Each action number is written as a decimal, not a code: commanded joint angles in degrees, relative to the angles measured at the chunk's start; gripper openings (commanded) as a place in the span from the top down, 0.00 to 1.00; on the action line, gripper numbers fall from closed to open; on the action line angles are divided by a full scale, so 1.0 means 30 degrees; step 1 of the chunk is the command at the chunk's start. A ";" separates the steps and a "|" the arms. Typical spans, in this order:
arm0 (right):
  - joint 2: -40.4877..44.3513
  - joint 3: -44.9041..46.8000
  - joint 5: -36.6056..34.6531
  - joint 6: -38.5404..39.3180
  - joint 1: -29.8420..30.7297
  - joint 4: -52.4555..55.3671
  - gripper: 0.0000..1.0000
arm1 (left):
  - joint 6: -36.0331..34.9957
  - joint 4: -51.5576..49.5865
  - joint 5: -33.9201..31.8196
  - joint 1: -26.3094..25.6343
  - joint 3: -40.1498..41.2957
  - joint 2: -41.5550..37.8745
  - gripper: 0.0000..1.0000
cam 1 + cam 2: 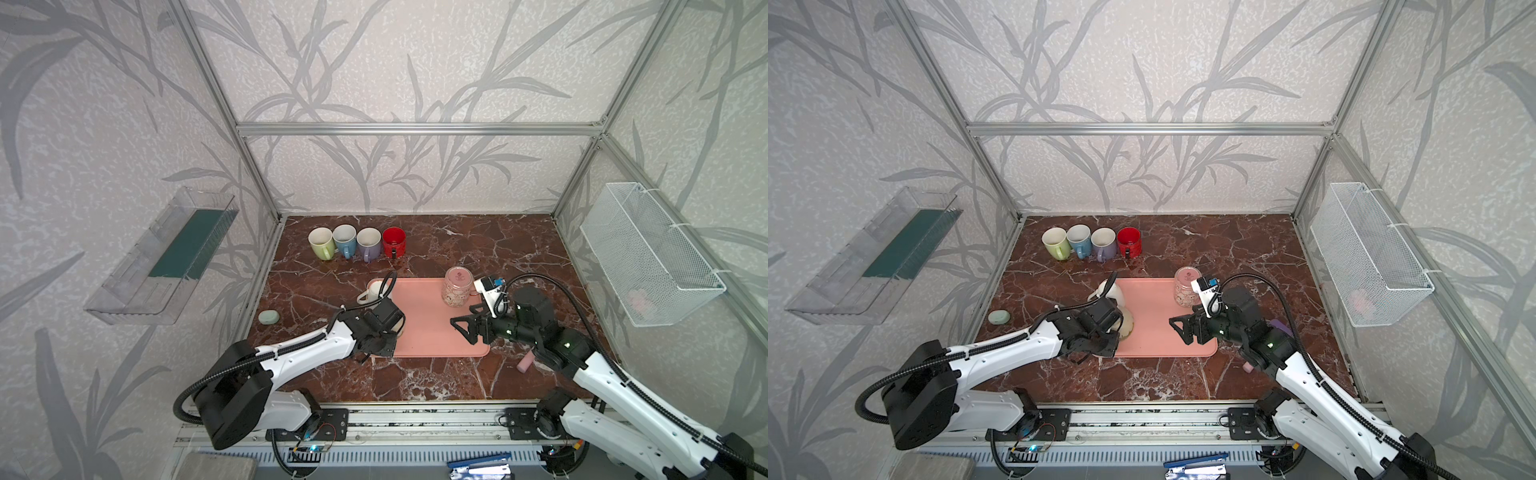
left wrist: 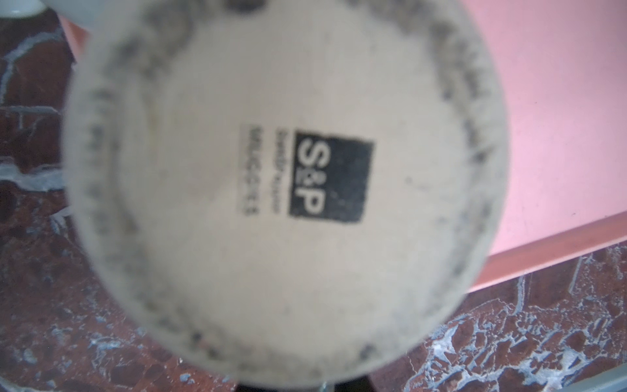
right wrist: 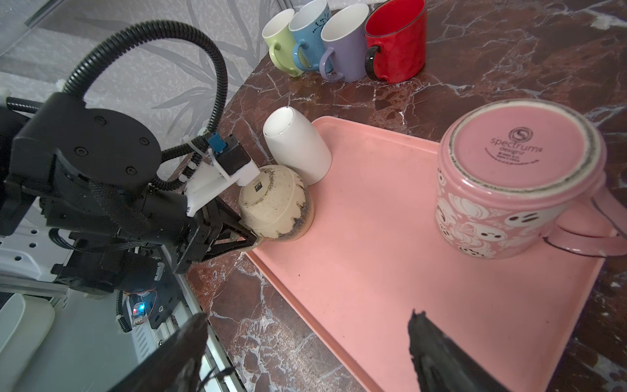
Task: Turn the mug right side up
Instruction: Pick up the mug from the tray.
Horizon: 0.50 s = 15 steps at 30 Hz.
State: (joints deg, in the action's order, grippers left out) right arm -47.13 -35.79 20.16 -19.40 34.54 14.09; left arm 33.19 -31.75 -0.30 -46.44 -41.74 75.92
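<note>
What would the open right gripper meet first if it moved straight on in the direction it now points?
Probably the beige ceramic mug at the edge of the pink plastic tray, gripped by the left gripper. The right gripper may tilt down; then the tray comes first.

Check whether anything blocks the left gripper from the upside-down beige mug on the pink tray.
Nothing visible does. The left gripper is right at the beige mug, closed on what looks like its handle at the tray edge. The white mug stands close beside it, on the far side, not between them.
</note>
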 commanded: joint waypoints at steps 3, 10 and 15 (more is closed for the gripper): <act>0.0213 0.0165 0.0250 -0.0063 0.0081 -0.0315 0.09 | 0.0332 0.0963 0.0689 0.0023 0.0270 -0.0773 1.00; 0.0352 0.0554 0.0375 -0.0442 0.0075 -0.0601 0.09 | 0.0806 0.1118 0.0771 0.0039 -0.0016 -0.1188 1.00; 0.0609 0.0671 0.0400 -0.0477 0.0061 -0.0477 0.09 | 0.1050 0.1764 0.0924 0.0068 0.0122 -0.1755 1.00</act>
State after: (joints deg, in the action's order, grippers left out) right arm -46.54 -34.33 20.64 -20.34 34.54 13.54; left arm 35.16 -30.68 2.50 -46.37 -41.39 73.56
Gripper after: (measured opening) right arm 0.914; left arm 0.158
